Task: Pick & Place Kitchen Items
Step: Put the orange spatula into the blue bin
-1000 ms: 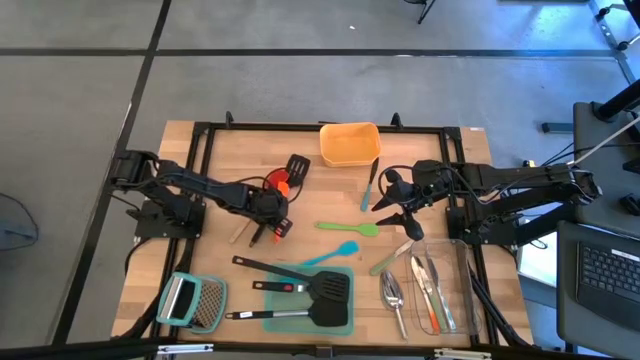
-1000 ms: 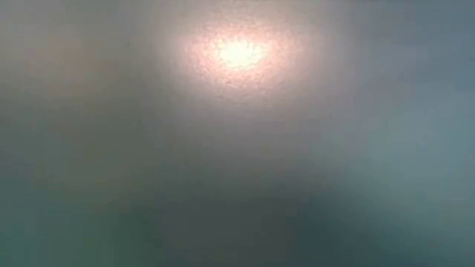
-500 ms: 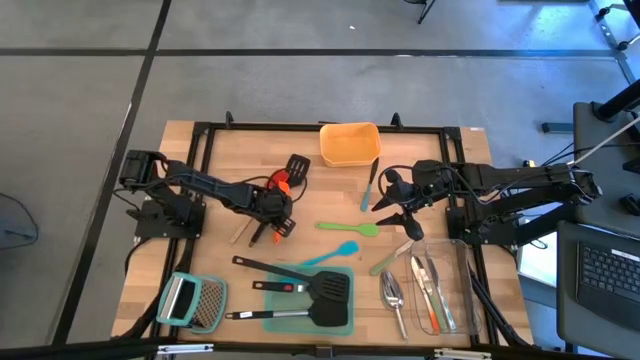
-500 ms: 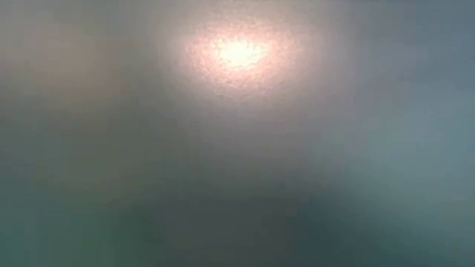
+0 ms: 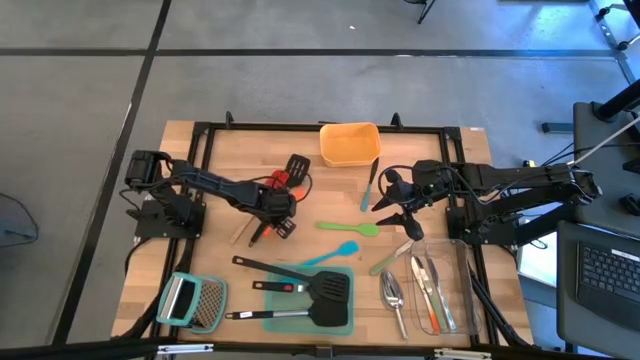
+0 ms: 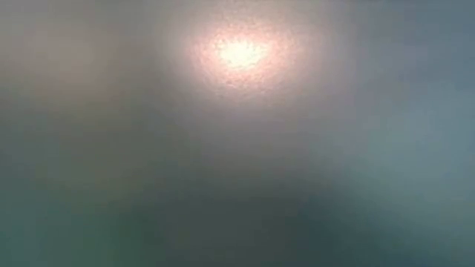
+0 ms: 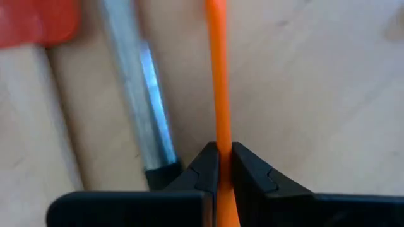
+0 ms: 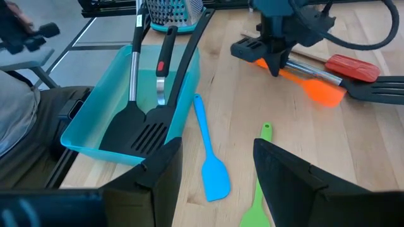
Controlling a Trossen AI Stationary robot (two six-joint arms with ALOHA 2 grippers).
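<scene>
My left gripper (image 5: 270, 228) stands left of the table's middle, shut on an orange turner (image 8: 319, 89). Beside it lies a turner with a black slotted head (image 5: 297, 165), a black grip (image 8: 353, 66) and a silver shaft (image 7: 139, 94). My right gripper (image 5: 397, 207) is open and empty at the right of the table's middle, its fingers (image 8: 158, 170) wide apart. A blue spatula (image 5: 335, 252) and a green spatula (image 5: 350, 228) lie flat between the two arms. The low view shows only blur. My left gripper pinches the orange turner's thin strip (image 7: 218, 129) between its two fingers, partway along its length. Orange shows on both sides of the fingers (image 8: 274, 63). The fingers point down from above and lie across it. Whether the turner is clear of the table, I cannot tell.
An orange container (image 5: 350, 143) stands at the far edge. A teal tray (image 5: 300, 322) with black turners is at the near edge, and a grater (image 5: 195, 300) is at the near left. A clear container (image 5: 462, 290) with cutlery and a silver scoop (image 5: 393, 295) are at the near right.
My left arm has reached a little farther toward the table's right, carrying its gripper slightly that way above the red and orange turners. My right arm has kept still.
</scene>
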